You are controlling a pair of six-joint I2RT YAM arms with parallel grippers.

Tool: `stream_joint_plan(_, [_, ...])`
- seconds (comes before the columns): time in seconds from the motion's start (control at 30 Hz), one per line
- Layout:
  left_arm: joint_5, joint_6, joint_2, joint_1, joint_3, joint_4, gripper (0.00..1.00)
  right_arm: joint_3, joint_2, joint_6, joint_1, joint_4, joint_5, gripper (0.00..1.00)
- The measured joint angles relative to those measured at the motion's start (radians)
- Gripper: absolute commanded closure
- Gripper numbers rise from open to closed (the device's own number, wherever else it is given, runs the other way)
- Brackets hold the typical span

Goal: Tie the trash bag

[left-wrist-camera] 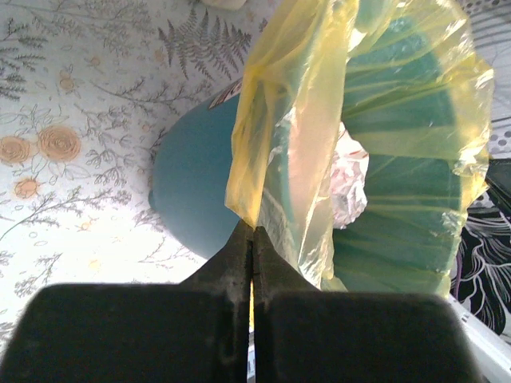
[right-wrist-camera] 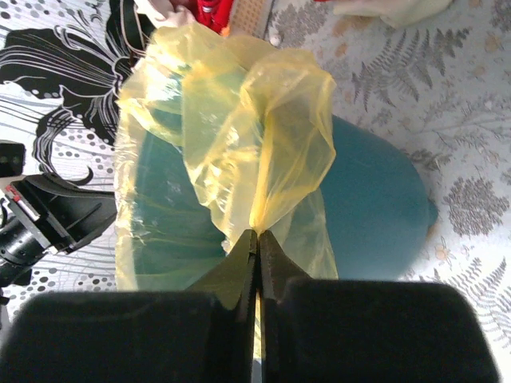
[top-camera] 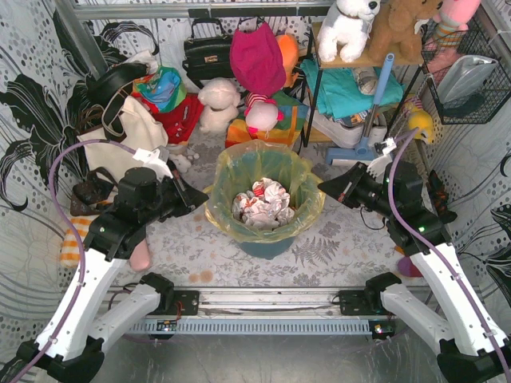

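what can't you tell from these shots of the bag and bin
- Top view: whatever lies under the crumpled paper in the trash bag; the paper covers it.
- Left wrist view: how much film the left pincer holds; its fingers hide it.
- Right wrist view: the teal bin interior; bunched film above the right pincer blocks it.

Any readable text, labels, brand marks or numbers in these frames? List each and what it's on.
No legible text in any view.
White-and-red sticker on the teal bin: only an edge shows past the trash bag, unreadable.
Crumpled paper inside the bag: red print, too small to read.
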Motion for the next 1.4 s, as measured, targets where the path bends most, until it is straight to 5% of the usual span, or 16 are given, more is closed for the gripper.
stream_joint_plan(0.37, [0.055, 0.012, -0.028, 0.0, -0.008, -0.064, 1.0, -0.036, -0.027, 0.005, 0.0, -0.036, -0.069, 1.0])
stream_joint_plan(0.97, [0.246, 0.031, 0.094, 0.0, 0.161, -0.032, 1.0, 0.01, 0.099, 0.118, 0.005, 0.269, -0.2, 1.0])
stream_joint_plan(1.4, [0.428, -0.016, 0.172, 0.0, 0.129, 0.102, 1.0, 0.055, 0.332, 0.132, 0.301, 0.376, -0.148, 1.0])
